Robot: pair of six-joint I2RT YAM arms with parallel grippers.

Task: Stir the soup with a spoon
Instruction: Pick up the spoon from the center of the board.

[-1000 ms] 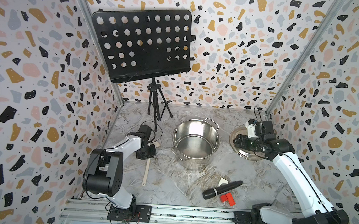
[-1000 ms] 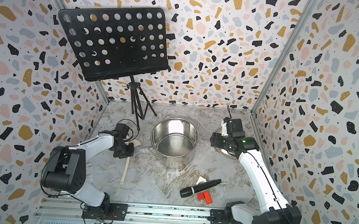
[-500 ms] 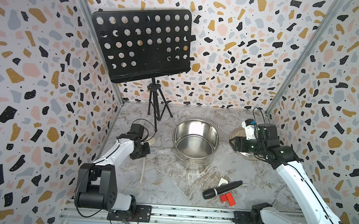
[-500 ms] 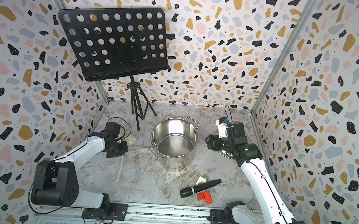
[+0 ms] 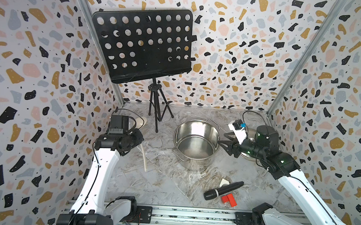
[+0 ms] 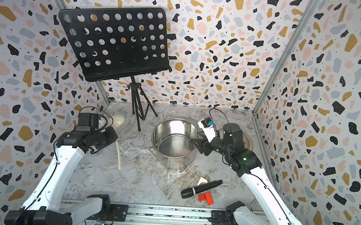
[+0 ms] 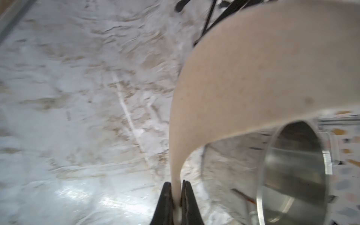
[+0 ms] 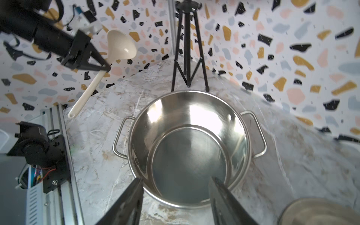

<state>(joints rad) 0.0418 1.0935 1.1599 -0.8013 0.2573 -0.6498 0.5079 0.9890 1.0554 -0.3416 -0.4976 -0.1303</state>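
My left gripper (image 7: 176, 185) is clamped on the spoon (image 5: 144, 158), pinching the slim handle right at the neck, just under the bowl. The spoon sits at 9 o'clock from the pot (image 5: 198, 129), well apart from it, with the bowl toward 12 and the long handle trailing toward 6. I cannot tell whether the handle's tip is clear of the table (image 5: 161, 187).

My right gripper (image 8: 176, 181) stands open and holds nothing. It is well above the pot's rim at 3 o'clock, and does not touch it.

My worries:
- The grip is narrow and sits far from the handle's free end, so I expect the spoon to pivot between the pads once the bowl meets any resistance.
- With the hold so near the bowl, stirring would take my fingers inside the pot, where they could knock the rim.
- The free handle could sweep into the stand (image 5: 157, 107) at 11 o'clock as I turn the wrist.
- If the right jaws miss the rim, the pot could slide toward the mic (image 5: 224, 190) at 5 o'clock.
- Both arms meeting over one pot could collide.
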